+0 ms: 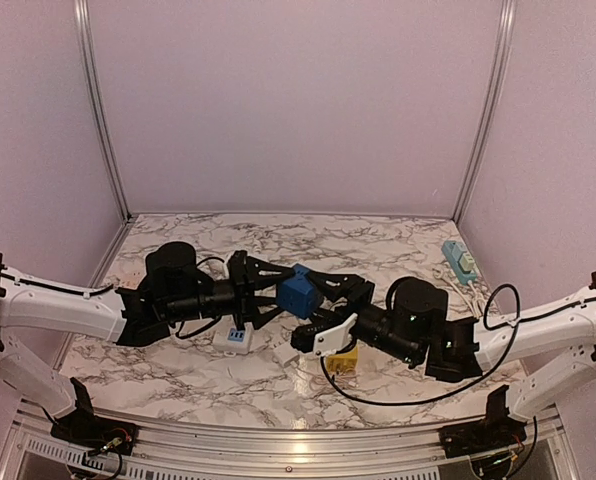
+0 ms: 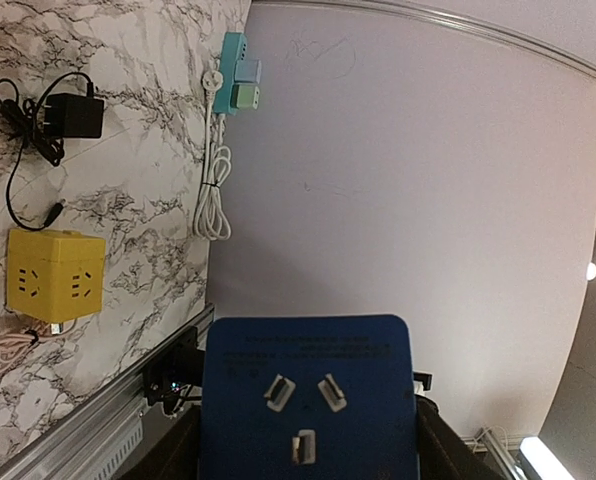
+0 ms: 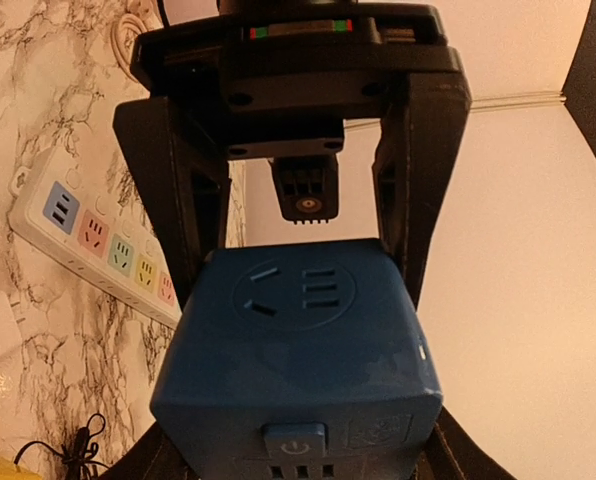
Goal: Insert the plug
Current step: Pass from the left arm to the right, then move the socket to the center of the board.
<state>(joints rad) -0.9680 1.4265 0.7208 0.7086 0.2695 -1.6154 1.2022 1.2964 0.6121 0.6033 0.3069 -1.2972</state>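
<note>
White power strip [image 1: 233,338]: lying on the table [image 1: 398,245], left of centre, towards the front edge.
Left gripper [image 1: 276,293]: pinching the blue cube plug from the left.
Blue cube plug [image 1: 298,293]: held in the air over the table's middle, with its three prongs facing the left wrist.
Right gripper [image 1: 316,304]: fingers pressed on the blue cube plug's sides from the right.
Yellow cube socket [image 1: 344,358]: near the front edge, under the right gripper.
Teal strip [image 1: 459,260]: by the right edge.

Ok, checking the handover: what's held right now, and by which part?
The cube, by its sides: the left gripper clamps two opposite faces; the right gripper flanks it too, firm grip unclear.
</note>
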